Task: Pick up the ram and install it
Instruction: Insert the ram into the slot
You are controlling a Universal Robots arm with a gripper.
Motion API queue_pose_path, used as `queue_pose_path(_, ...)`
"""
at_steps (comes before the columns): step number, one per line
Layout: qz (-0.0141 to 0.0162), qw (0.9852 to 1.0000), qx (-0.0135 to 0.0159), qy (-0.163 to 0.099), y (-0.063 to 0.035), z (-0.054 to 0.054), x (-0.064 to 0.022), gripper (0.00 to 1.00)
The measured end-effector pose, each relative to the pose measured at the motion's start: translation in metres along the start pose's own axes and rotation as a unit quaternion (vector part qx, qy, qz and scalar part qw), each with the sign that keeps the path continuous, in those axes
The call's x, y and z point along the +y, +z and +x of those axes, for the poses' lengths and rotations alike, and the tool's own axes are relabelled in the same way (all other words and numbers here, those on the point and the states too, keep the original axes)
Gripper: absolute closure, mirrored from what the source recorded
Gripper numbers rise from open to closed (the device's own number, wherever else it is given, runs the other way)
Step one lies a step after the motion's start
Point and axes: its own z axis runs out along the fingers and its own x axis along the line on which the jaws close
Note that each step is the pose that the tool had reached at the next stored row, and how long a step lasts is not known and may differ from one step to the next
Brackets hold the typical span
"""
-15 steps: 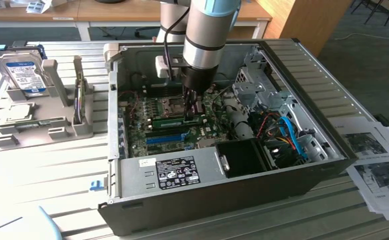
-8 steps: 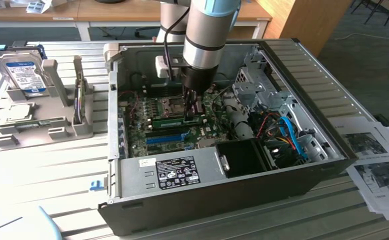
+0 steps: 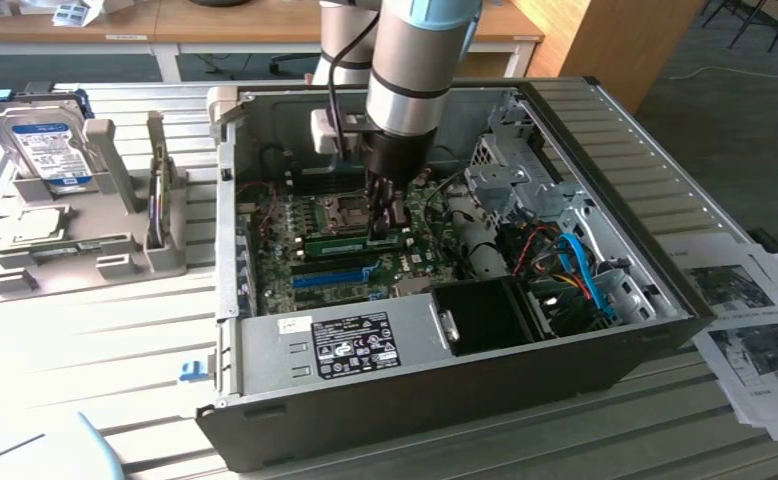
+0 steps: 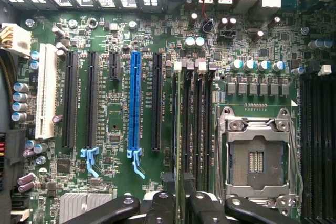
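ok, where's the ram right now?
Exterior view: inside the open PC case, the ram is held in the gripper at the motherboard, between the CPU socket and the blue slot.

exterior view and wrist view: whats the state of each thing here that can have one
case, on its side, open
gripper, shut on ram
ram, level, held at the memory slots; seated or not, cannot tell
cpu socket, empty
blue slot, empty
hard drive, upright in its holder
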Motion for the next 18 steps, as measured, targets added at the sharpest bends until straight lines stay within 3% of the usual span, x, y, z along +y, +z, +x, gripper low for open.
queue_pose_path(18, 0.0, 1.0, 0.0012, 0.0, -0.0192, 0.0, 0.0011, 0.82)
